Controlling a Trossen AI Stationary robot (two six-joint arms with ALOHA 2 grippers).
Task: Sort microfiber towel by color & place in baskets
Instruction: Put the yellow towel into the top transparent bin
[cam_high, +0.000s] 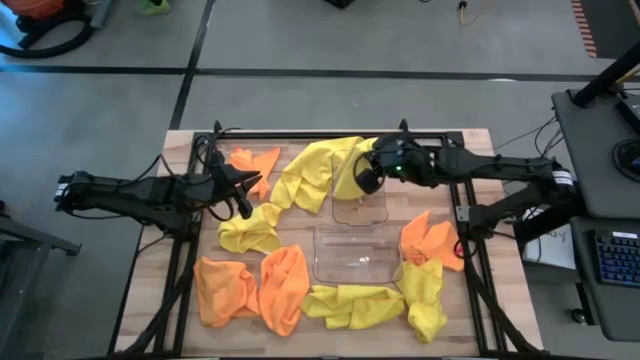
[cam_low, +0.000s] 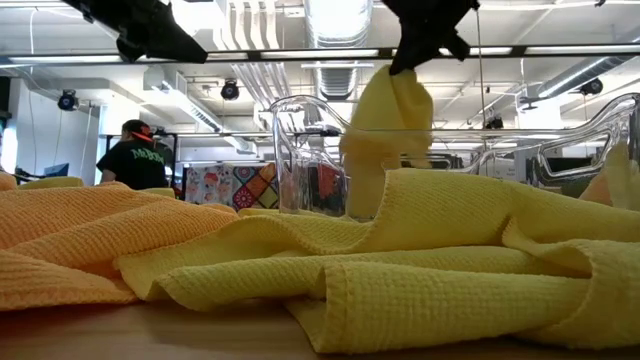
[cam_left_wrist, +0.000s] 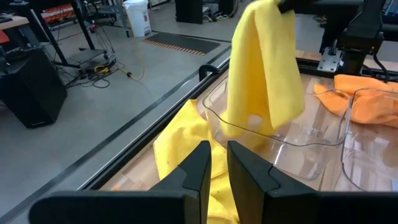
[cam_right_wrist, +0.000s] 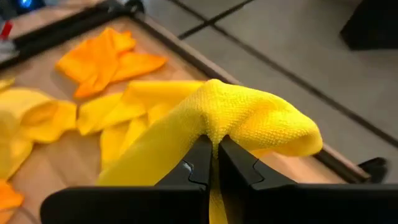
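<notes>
A bright yellow towel (cam_high: 348, 168) hangs from my right gripper (cam_high: 368, 180) over the far clear basket (cam_high: 384, 208). In the left wrist view its lower end (cam_left_wrist: 267, 121) reaches below the basket rim (cam_left_wrist: 273, 138). A second clear basket (cam_high: 322, 262) stands next to it on the near side. My left gripper (cam_high: 241, 197) waits above the table's left part, its fingers (cam_left_wrist: 202, 163) a narrow gap apart and holding nothing. Loose yellow towels (cam_high: 252, 232) and orange towels (cam_high: 285, 290) lie around the baskets. My right gripper (cam_right_wrist: 214, 146) pinches a bunched fold (cam_right_wrist: 214, 127) at the top of the yellow towel between its two fingers. The fingers point more sideways than down. The towel (cam_low: 390, 130) is lifted clear of the table and hangs slack below them into the far basket (cam_low: 300, 150).
A large yellow towel (cam_high: 305, 180) lies by the far basket's left wall. Orange towels sit at the far left (cam_high: 255, 160) and right (cam_high: 432, 242), with yellow ones along the near edge (cam_high: 350, 305). Black frame rails (cam_high: 185, 260) border the table. A person (cam_low: 135, 158) stands in the room beyond.
</notes>
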